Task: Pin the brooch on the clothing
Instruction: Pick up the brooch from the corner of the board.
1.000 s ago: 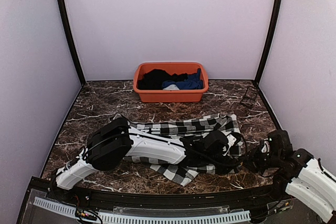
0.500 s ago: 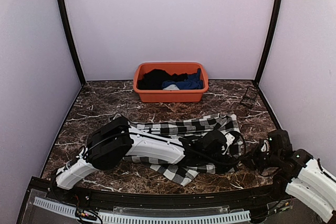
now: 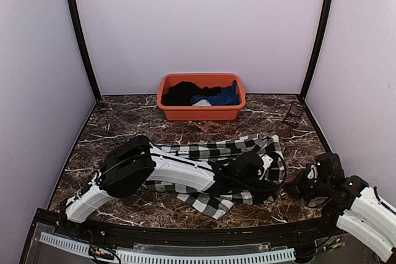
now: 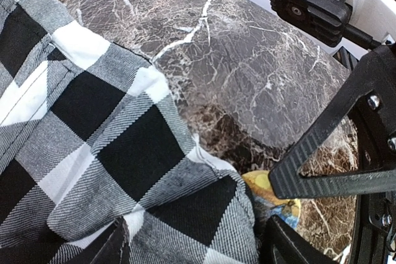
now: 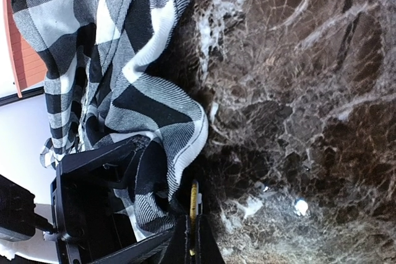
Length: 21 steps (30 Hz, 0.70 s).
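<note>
**Right claw pinched on the brooch at the shirt's corner**

The right claw sits at the bottom centre of its own wrist view, its 2 fingers pressed together on the thin gold edge of the brooch, which stands out from the tips as a narrow strip; just left of it lies a folded corner of the black-and-white check shirt.

In the left wrist view that brooch shows as a yellow and blue patch at lower right, partly under the shirt's corner and under a black finger of the right claw. The left claw holds its 2 fingers apart at the bottom edge, with a fold of check cloth between them; whether they press the cloth cannot be told.

From above, the shirt stretches across the middle of the marble table, largely under the left arm; the right claw meets it at its right end. At upper centre an orange basin holds a black garment and a blue garment, well apart from the shirt.
</note>
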Motion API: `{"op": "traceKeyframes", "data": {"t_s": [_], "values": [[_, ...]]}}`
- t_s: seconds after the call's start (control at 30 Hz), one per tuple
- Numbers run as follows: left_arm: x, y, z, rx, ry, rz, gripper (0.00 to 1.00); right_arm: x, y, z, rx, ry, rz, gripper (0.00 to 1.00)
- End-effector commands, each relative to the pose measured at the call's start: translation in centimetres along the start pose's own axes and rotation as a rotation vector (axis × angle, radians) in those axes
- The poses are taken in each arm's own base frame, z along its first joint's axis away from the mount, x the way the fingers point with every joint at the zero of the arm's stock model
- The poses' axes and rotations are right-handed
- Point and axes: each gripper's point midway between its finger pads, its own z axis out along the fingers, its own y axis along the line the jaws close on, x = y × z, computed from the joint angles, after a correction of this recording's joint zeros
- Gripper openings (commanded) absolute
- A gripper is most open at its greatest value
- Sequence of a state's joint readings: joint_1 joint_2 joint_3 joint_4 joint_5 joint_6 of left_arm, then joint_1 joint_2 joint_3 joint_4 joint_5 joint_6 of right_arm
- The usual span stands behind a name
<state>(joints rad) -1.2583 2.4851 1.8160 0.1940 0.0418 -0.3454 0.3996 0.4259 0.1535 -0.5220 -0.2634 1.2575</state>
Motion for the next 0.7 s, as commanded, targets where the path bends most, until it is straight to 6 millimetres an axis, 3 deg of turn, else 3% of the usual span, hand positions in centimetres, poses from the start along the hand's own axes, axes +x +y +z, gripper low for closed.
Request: {"op": "traceKeyframes", "data": {"t_s": [0.0, 0.27, 0.47, 0.6, 0.67], "values": [[2.1, 0.9, -1.4, -0.033, 0.090, -0.027, 0.77, 0.1, 0.6, -1.4, 0.011, -0.009, -0.030, 0.00], [-2.4, -1.8, -4.3, 0.072, -0.027, -0.015, 0.89, -1.8, 3.3, -7.3, 0.046, -0.151, -0.103, 0.00], [-4.9, -4.9, -5.8, 0.240, -0.135, -0.037, 0.93, -2.5, 6.7, -9.3, -0.041, -0.200, -0.197, 0.00], [-7.7, -5.0, -9.5, 0.270, -0.247, -0.032, 0.99, -3.2, 9.4, -9.5, -0.076, -0.213, -0.308, 0.00], [-9.6, -4.3, -12.9, 0.246, -0.292, -0.035, 0.99, -3.5, 11.1, -9.6, -0.098, -0.211, -0.365, 0.00]]}}
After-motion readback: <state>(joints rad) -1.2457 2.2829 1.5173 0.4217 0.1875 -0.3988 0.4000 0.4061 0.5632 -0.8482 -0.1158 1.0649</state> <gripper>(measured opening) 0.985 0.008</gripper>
